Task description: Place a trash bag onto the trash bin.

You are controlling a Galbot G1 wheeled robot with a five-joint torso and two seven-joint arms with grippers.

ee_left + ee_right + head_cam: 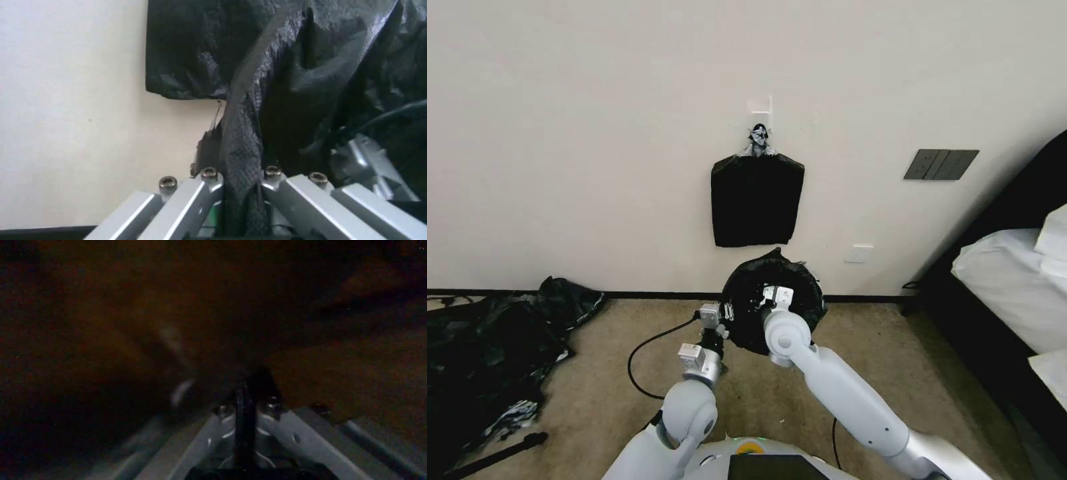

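While the trash bag (774,300) hangs in the air by the wall, left gripper (238,186) clenched on its film at the left edge, right gripper (245,406) inside, seemingly pinching film too.

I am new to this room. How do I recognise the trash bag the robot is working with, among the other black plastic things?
Start at the cream wall, where a flat black bundle hangs from a hook. Directly below it, above the carpet, is the trash bag: a rounded, wrinkly black bag. The left gripper pinches its film and the right gripper reaches inside it. Unlike the large sheeting on the floor, it is held by the grippers.
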